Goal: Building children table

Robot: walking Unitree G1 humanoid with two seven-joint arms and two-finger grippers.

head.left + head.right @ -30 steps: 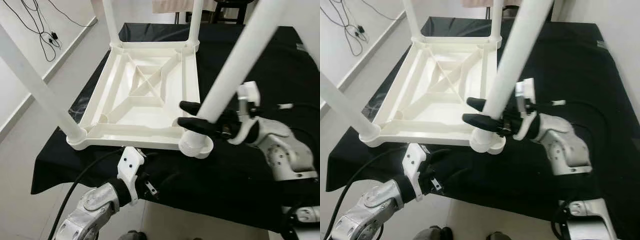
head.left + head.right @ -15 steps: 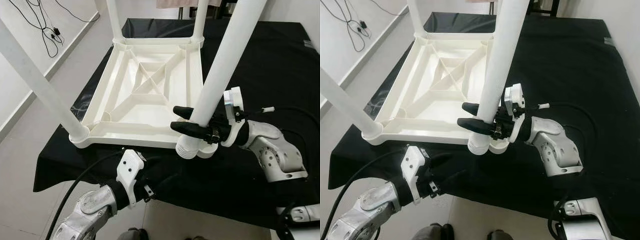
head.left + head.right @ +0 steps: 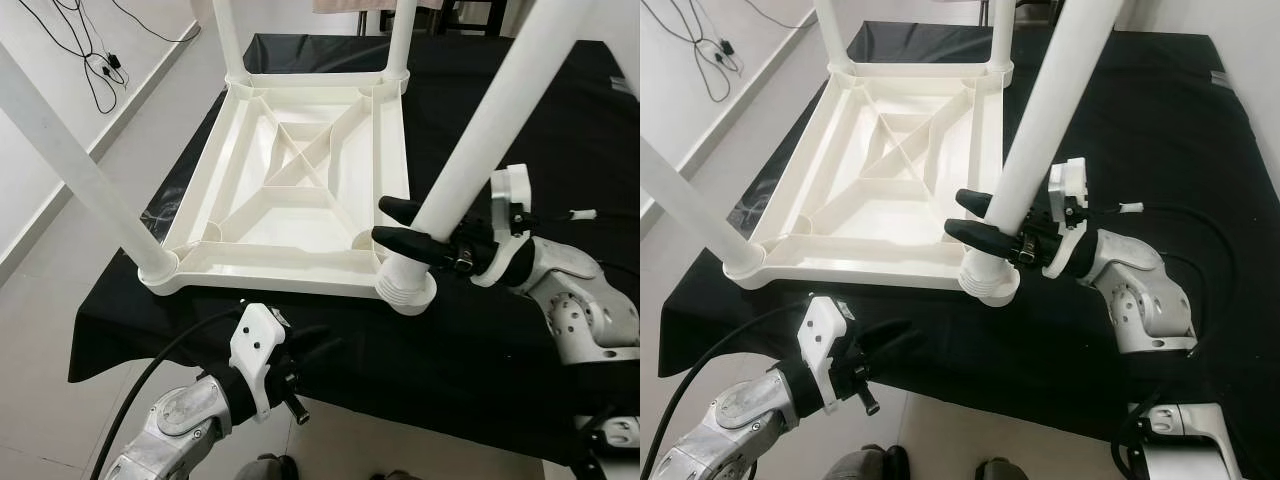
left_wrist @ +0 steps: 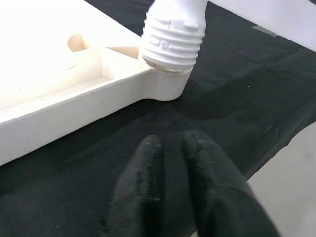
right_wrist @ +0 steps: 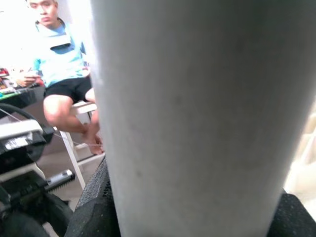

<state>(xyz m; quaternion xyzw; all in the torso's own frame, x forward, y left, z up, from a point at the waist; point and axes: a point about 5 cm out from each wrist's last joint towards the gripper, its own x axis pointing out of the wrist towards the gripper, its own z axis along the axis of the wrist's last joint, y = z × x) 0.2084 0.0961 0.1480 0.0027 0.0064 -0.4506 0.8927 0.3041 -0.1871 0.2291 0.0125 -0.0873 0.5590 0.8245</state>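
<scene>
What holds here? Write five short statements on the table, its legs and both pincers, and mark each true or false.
1. The white tabletop lies upside down on the black cloth. True.
2. The right pincer grips a leg. True.
3. That leg stands straight upright. False: it tilts.
4. The left pincer holds a leg. False: it is shut, empty, below the table's near edge.
5. The cloth is red. False: black.
</scene>
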